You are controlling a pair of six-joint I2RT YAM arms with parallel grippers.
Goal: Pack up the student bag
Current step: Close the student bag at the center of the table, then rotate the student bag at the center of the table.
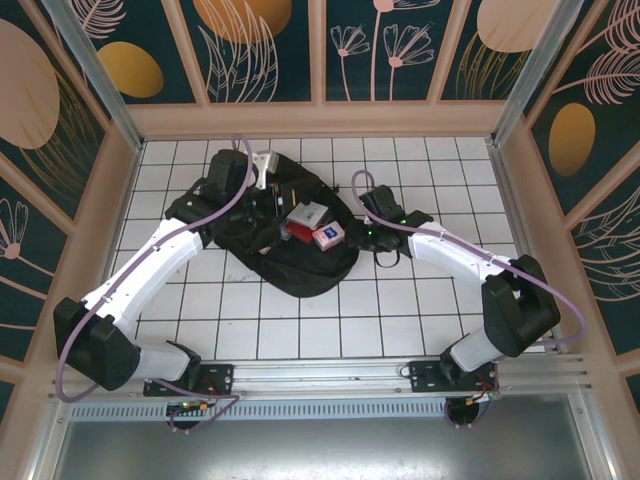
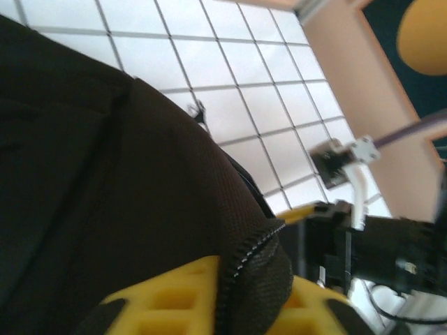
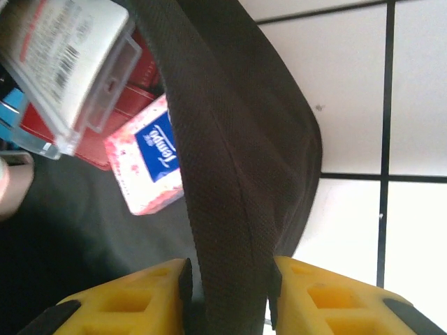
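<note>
The student bag (image 1: 296, 262) lies flat in the middle of the tiled table, black and rounded. On its open top rest a red and white box (image 1: 305, 217) and a Tempo tissue pack (image 1: 328, 236). My left gripper (image 1: 268, 200) is high over the bag's middle. In the left wrist view its yellow fingers (image 2: 174, 296) pinch a fold of the zipper edge (image 2: 246, 259). My right gripper (image 1: 362, 232) is at the bag's right side. Its pads stand part open around a black fabric band (image 3: 223, 209). The tissue pack (image 3: 150, 164) and the box (image 3: 70, 63) lie just left of that band.
Wooden walls (image 1: 95, 230) fence the white tiled table (image 1: 330, 320) on three sides. The right arm's black wrist (image 2: 391, 244) hangs close beyond the bag in the left wrist view. Bare tiles (image 3: 419, 91) lie to the right of the bag.
</note>
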